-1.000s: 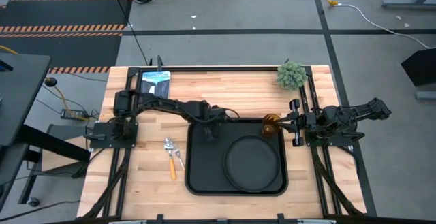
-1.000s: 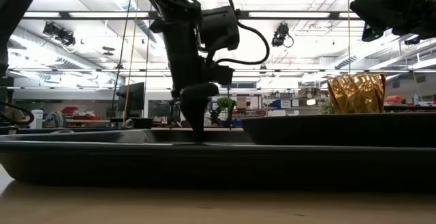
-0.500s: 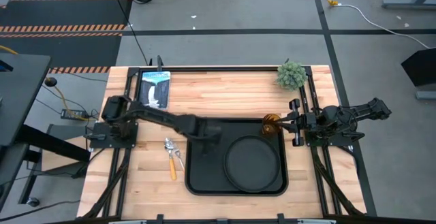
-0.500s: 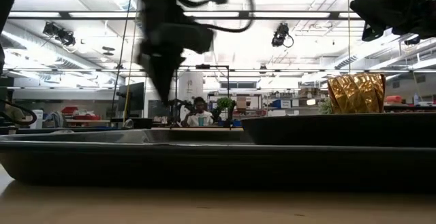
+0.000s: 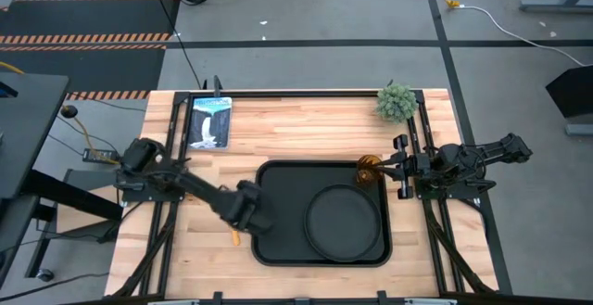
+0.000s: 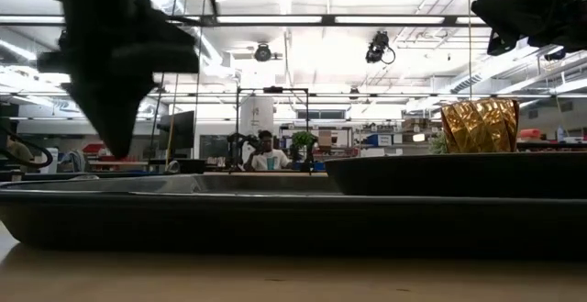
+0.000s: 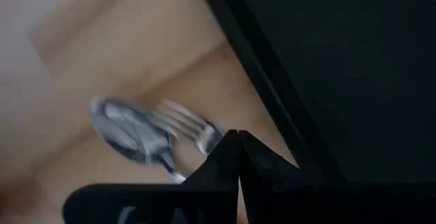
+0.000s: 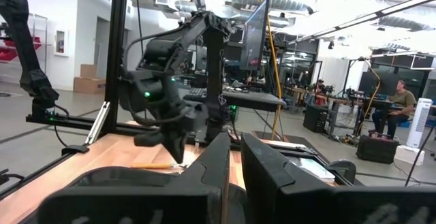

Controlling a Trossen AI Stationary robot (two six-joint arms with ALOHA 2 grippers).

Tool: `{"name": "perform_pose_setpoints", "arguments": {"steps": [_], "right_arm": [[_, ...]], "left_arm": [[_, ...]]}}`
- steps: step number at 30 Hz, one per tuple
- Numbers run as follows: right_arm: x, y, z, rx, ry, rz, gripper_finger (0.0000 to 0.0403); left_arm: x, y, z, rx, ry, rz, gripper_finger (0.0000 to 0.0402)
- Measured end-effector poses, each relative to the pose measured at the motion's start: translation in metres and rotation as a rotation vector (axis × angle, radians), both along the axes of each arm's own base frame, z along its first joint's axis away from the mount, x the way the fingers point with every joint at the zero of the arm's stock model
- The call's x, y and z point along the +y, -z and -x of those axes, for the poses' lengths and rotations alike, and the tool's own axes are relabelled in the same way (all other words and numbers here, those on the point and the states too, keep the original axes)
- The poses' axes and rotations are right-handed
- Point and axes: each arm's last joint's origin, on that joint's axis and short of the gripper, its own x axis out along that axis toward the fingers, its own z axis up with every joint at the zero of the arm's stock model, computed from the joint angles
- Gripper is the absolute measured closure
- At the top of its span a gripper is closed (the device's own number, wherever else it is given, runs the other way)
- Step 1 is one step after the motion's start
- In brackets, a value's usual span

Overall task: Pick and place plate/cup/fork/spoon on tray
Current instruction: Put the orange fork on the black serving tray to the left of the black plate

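Observation:
The black tray lies mid-table with the round black plate flat on its right part. The amber cup stands upright at the tray's far right corner and also shows in the low view. The spoon and the fork lie side by side on the wood just left of the tray. In the high view the left arm covers them, except for an orange handle end. My left gripper is shut and hangs above them, beside the tray's left edge. My right gripper waits shut just right of the cup.
A small green potted plant stands at the far right corner of the table. A picture card lies at the far left. A person sits in the room beyond the table.
My left gripper has lifted from the tray's far left corner and swung toward the table's left and near edge. It is off the tray now, above the spoon and fork, and it has stayed shut. Nothing else has moved.

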Motion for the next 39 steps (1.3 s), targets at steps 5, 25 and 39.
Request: {"name": "perform_pose_setpoints", "arguments": {"steps": [5,25,39], "right_arm": [[0.000,0.000,0.000,0.000,0.000,0.000,0.0357],[0.000,0.000,0.000,-0.001,0.000,0.000,0.0357],[0.000,0.000,0.000,-0.001,0.000,0.000,0.0357]], "left_arm": [[-0.018,-0.004,0.010,-0.101,-0.219,0.033,0.0392],[-0.022,0.036,0.027,-0.196,-0.496,0.132,0.0273],[-0.022,0.029,0.028,-0.179,-0.497,0.133,0.0299]]}}
